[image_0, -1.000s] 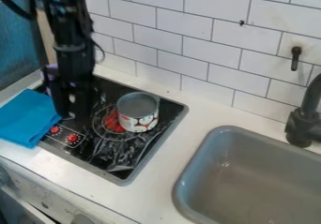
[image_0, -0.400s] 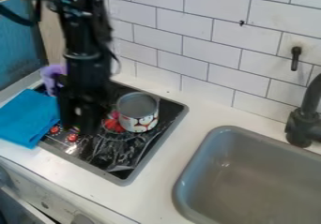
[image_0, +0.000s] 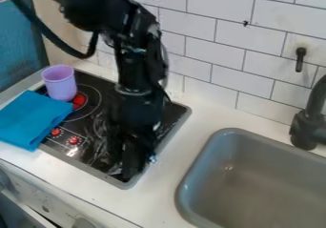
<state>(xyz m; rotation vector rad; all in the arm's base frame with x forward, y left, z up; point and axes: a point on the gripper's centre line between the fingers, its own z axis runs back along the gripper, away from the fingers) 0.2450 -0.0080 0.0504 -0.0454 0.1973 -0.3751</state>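
Black gripper [image_0: 131, 167] seen low over the front right corner of the black stove top [image_0: 89, 146], pointed downward. State of the grasp cannot be told: the dark parts merge with the dark surface. Whether anything is held, or whether the surface is touched, likewise cannot be told. Arm [image_0: 137, 65] entering from the top edge, upper left, its lower part slanting down across the right half of the stove top; a black cable [image_0: 56, 40] looped at its left.

Stove top set into the white counter [image_0: 159, 189], left of the sink, framed by a grey rim. Glare noted on its front half. Purple cup [image_0: 59, 84] standing upright near the back left corner, mouth up, just beside a burner ring [image_0: 96, 108] with a red centre. Blue cloth [image_0: 30, 119] folded flat, laid partly over the left edge of the stove top and partly on the counter, near the cup. Two red knobs [image_0: 73, 140] placed along the front edge, right of the cloth.

Grey sink [image_0: 255, 179] sunk into the counter at the right; black faucet [image_0: 307, 131] mounted behind it. Wall [image_0: 216, 55] faced with white tiles, a black hook [image_0: 300, 59] fixed above the sink. Blue panel [image_0: 19, 46] at upper left.
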